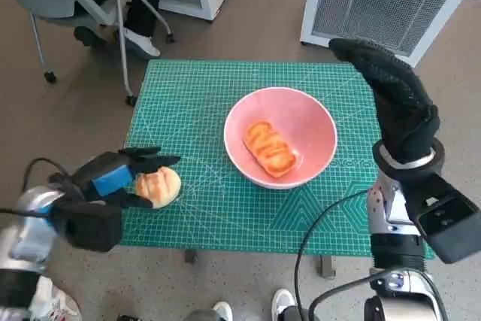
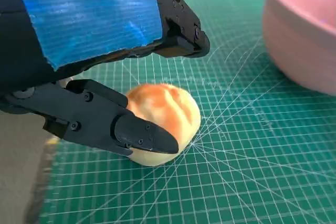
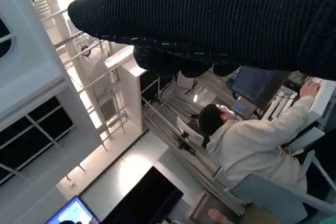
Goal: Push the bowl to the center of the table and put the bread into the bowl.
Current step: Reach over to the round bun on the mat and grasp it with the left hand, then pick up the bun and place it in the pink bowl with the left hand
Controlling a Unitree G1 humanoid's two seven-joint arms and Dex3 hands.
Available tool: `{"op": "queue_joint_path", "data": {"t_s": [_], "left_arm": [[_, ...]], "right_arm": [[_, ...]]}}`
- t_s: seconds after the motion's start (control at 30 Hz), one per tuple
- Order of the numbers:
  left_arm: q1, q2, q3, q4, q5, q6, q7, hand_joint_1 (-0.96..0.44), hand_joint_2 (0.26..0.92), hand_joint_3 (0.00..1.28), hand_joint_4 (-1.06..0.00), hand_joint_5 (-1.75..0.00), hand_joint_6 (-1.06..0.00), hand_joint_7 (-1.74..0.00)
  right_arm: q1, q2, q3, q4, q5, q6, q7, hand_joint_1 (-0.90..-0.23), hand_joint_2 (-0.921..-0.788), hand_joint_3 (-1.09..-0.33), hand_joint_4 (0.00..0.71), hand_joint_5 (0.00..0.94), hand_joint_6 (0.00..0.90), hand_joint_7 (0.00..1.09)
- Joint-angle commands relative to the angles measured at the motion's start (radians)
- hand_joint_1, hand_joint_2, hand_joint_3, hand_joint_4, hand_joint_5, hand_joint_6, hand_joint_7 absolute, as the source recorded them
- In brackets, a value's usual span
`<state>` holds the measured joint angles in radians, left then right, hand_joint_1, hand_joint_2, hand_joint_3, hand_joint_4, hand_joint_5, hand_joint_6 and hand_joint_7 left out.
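Already the pink bowl (image 1: 280, 137) sits mid-worktop (image 1: 203, 95) holding one bread (image 1: 269, 149). Left robot hand (image 1: 113, 178) reaches for a second roll (image 1: 158, 186) near the edge; right robot hand (image 1: 398, 99) hovers open. Transfer remains.

Site: lab or office | Evidence: seated person (image 3: 257, 145) at desk with monitor (image 3: 257, 85) beyond right hand (image 1: 398, 103); white grilled units (image 1: 383, 9); green cutting mat (image 1: 203, 103); rolling chair (image 1: 75, 5).

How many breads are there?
2. One bread lies inside the pink bowl. The other bread sits on the green mat, near the left robot hand's fingers. None looks hidden.
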<state>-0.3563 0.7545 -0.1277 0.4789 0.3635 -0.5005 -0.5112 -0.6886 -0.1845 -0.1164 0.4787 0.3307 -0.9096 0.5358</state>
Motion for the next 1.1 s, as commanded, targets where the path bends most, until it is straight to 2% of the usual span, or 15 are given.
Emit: {"op": "queue_joint_path", "data": {"t_s": [0.03,0.27,0.3,0.33,0.37,0.4,0.43,0.53,0.6,0.83,1.1], "left_arm": [[-0.037,-0.027,-0.031,0.079,0.043,0.016,0.052,-0.18,0.911,0.01,-0.47,-0.05,-0.52,-0.05],[-0.063,-0.041,-0.078,0.139,0.111,0.055,0.114,-0.08,0.92,0.05,-0.68,-0.11,-0.69,-0.12],[-0.066,-0.041,-0.084,0.144,0.118,0.061,0.121,-0.18,0.92,0.11,-0.71,-0.17,-0.63,-0.58],[-0.07,-0.041,-0.091,0.15,0.127,0.064,0.129,-0.24,0.921,0.16,-0.69,-0.3,-0.58,-0.88],[-0.075,-0.036,-0.099,0.157,0.136,0.06,0.137,-0.19,0.921,0.17,-0.66,-0.5,-0.56,-0.97],[-0.078,-0.033,-0.104,0.162,0.141,0.056,0.143,-0.12,0.921,0.18,-0.62,-0.8,-0.53,-1.09],[-0.082,-0.027,-0.107,0.165,0.143,0.048,0.146,-0.08,0.921,0.18,-0.61,-0.98,-0.51,-1.16],[-0.089,-0.012,-0.108,0.162,0.132,0.033,0.142,-0.03,0.921,0.15,-0.63,-1.16,-0.52,-1.21],[-0.09,-0.001,-0.099,0.144,0.11,0.026,0.127,-0.01,0.921,0.14,-0.64,-1.19,-0.53,-1.22],[-0.075,0.017,-0.056,0.067,0.037,0.006,0.101,0.0,0.921,0.12,-0.65,-1.19,-0.54,-1.27],[-0.072,0.035,0.029,-0.131,-0.048,0.021,0.074,0.0,0.921,0.13,-0.62,-1.22,-0.54,-1.27]], "right_arm": [[0.01,-0.003,-0.004,0.015,0.01,-0.002,0.015,-0.564,-0.921,-0.714,0.314,0.002,0.233,0.28],[0.011,-0.001,-0.006,0.016,0.017,-0.006,0.019,-0.555,-0.921,-0.716,0.314,0.002,0.228,0.29],[0.012,0.0,-0.005,0.015,0.018,-0.006,0.019,-0.555,-0.921,-0.716,0.314,0.002,0.228,0.29],[0.013,0.0,-0.005,0.013,0.018,-0.006,0.018,-0.555,-0.921,-0.717,0.314,0.002,0.227,0.29],[0.015,0.001,-0.005,0.011,0.018,-0.006,0.017,-0.554,-0.921,-0.717,0.314,0.002,0.227,0.29],[0.016,0.001,-0.005,0.01,0.018,-0.006,0.016,-0.554,-0.921,-0.717,0.314,0.002,0.226,0.3],[0.017,0.002,-0.005,0.009,0.017,-0.007,0.014,-0.554,-0.921,-0.717,0.314,0.002,0.225,0.3],[0.018,0.003,-0.005,0.006,0.014,-0.007,0.011,-0.554,-0.921,-0.717,0.314,0.001,0.223,0.3],[0.018,0.004,-0.005,0.005,0.012,-0.007,0.008,-0.555,-0.921,-0.717,0.314,0.001,0.222,0.3],[0.019,0.005,-0.006,-0.001,0.003,-0.007,-0.002,-0.559,-0.921,-0.715,0.314,0.001,0.219,0.31],[0.021,0.004,-0.008,-0.001,-0.001,-0.01,-0.011,-0.568,-0.921,-0.713,0.314,0.001,0.216,0.32]]}}
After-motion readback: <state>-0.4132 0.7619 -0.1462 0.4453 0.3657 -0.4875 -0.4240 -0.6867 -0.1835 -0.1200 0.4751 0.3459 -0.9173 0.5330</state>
